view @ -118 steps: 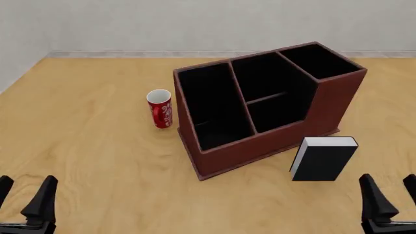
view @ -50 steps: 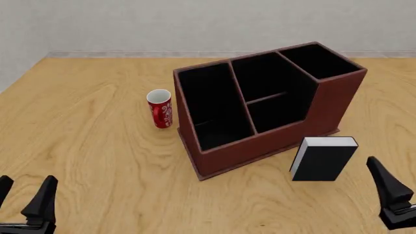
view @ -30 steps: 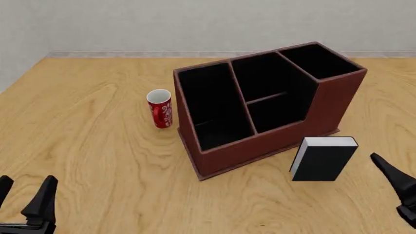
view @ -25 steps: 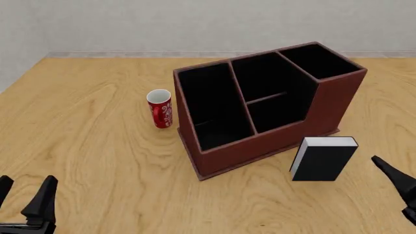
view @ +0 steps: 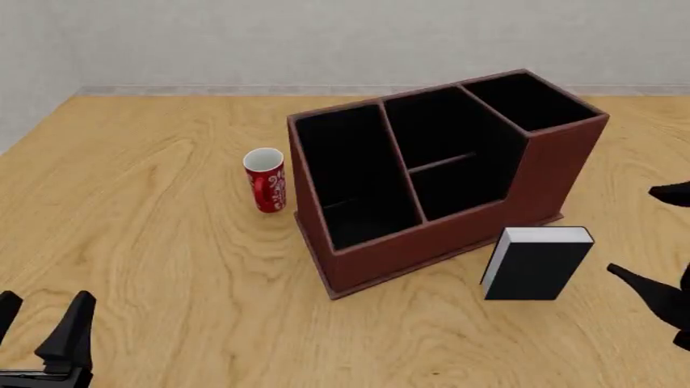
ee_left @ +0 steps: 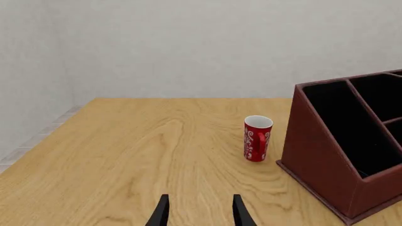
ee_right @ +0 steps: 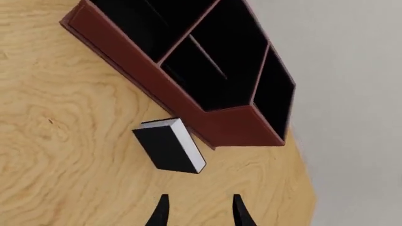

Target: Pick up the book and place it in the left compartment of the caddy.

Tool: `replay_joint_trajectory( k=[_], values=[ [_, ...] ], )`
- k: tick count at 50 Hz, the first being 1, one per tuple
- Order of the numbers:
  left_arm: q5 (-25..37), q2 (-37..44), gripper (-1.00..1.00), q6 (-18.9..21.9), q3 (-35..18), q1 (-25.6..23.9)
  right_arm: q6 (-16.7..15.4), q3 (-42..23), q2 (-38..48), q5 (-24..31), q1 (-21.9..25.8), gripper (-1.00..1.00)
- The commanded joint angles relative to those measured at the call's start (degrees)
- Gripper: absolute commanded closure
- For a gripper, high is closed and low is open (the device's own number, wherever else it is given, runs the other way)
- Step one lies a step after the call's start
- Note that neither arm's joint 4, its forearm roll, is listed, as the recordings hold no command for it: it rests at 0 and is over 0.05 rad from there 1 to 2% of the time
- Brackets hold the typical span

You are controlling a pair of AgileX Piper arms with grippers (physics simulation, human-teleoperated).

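The right gripper point(ee_right: 197, 212) hangs over the right side of the tabletop point(view: 151, 234), near its near edge, with its fingers spread and nothing between them; in its wrist view the two dark fingertips point(ee_right: 160, 212) frame bare wood just short of the book point(ee_right: 168, 150). In the front view only parts of this gripper point(view: 658, 246) show at the right margin, one finger near the book's right side and another higher up. The left gripper point(view: 38, 335) sits at the near left corner of the tabletop, also spread and empty, well apart from everything else.

The book point(view: 536, 263) stands upright on the tabletop, black cover toward the camera and white pages on top, just beside the near wall of the caddy point(view: 453, 234), toward the caddy's right end. The caddy sits angled near the middle of the tabletop. The left compartment point(view: 351, 174) holds nothing. A red-and-white mug point(view: 265, 179) stands upright just to the left of the caddy, apart from it.
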Motion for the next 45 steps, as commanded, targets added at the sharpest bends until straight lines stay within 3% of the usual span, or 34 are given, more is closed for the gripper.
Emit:
replay_joint_trajectory(
  k=[1, 10, 45],
  values=[
    [0.0, 0.0, -1.00, 0.0, 0.0, 0.0, -7.2, -4.2, 10.1, 0.5, 0.0, -1.00],
    [0.0, 0.0, -1.00, 0.0, 0.0, 0.0, -9.5, -3.9, 17.0, -3.0, -0.1, -1.00],
    [0.0, 0.0, -1.00, 0.0, 0.0, 0.0, -12.8, -1.3, 24.7, -6.2, -0.6, -1.00]
  ],
)
